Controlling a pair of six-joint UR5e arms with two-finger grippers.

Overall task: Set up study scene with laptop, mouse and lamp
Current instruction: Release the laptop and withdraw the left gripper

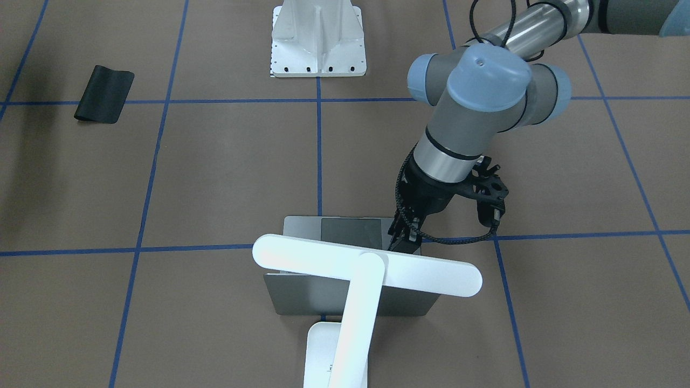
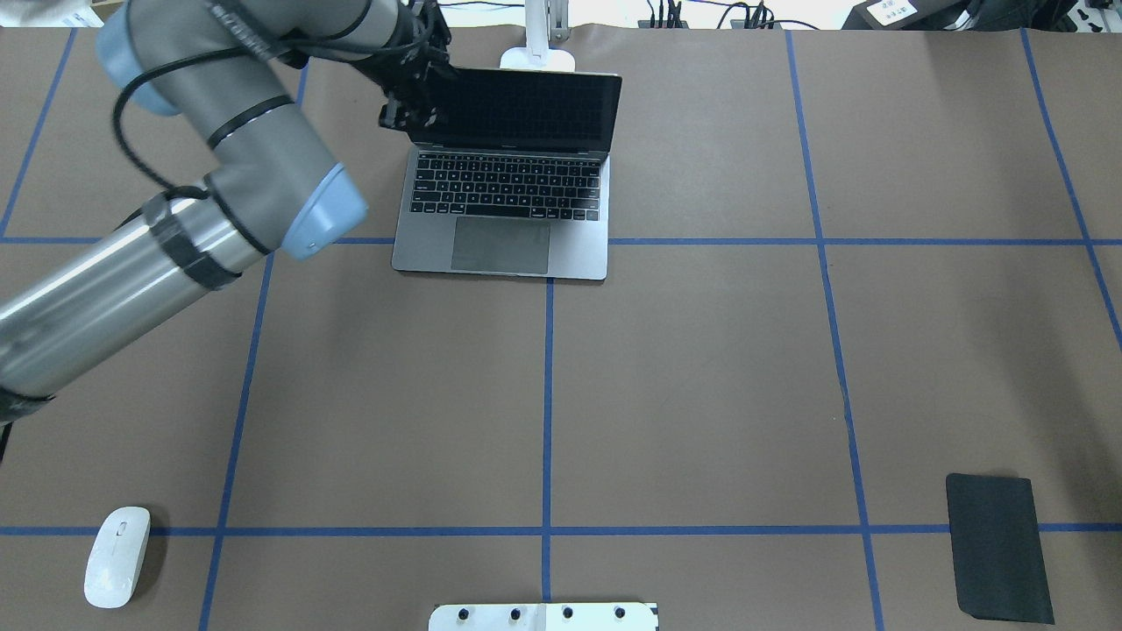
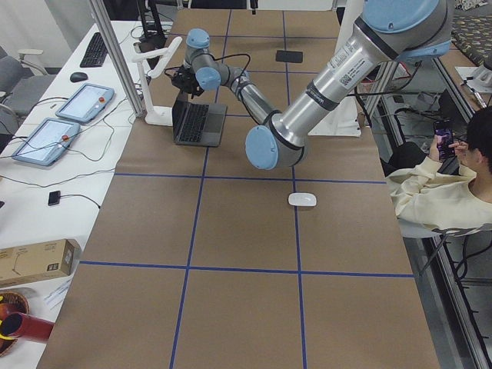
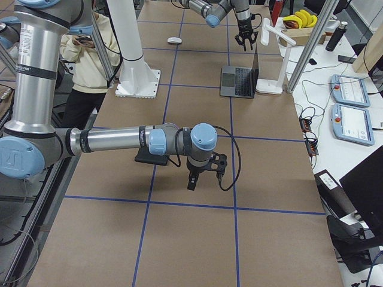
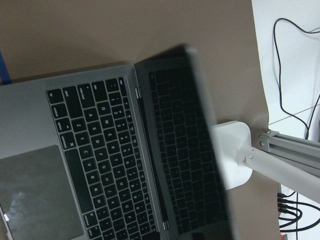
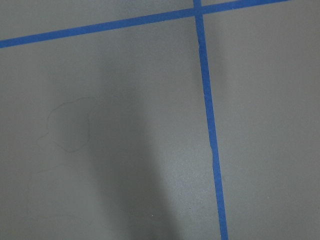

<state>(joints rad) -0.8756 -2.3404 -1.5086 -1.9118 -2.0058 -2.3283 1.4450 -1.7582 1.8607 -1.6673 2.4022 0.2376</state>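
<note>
Brown table (image 2: 701, 368), blue tape grid. Laptop (image 2: 504, 202) at far edge, lid raised, screen dark, keyboard toward robot. Lamp (image 1: 366, 267) just behind lid, bar head above screen's top edge. Mouse (image 2: 117, 556) well apart, at near corner on robot's left; black mat (image 2: 999, 548) at opposite near corner. Left gripper (image 2: 410, 95) at lid's corner on robot's left; opening to let go. Right gripper (image 4: 192, 182) over bare table near mat, jaws open. Likely step: finishing lid opening. Next, probably: back off without tipping lid, then fetch mouse to laptop's side.

Bright even room light, soft shadows, lamp (image 1: 365, 291) glaring white, laptop (image 5: 115, 160) lid blurred close-up
</note>
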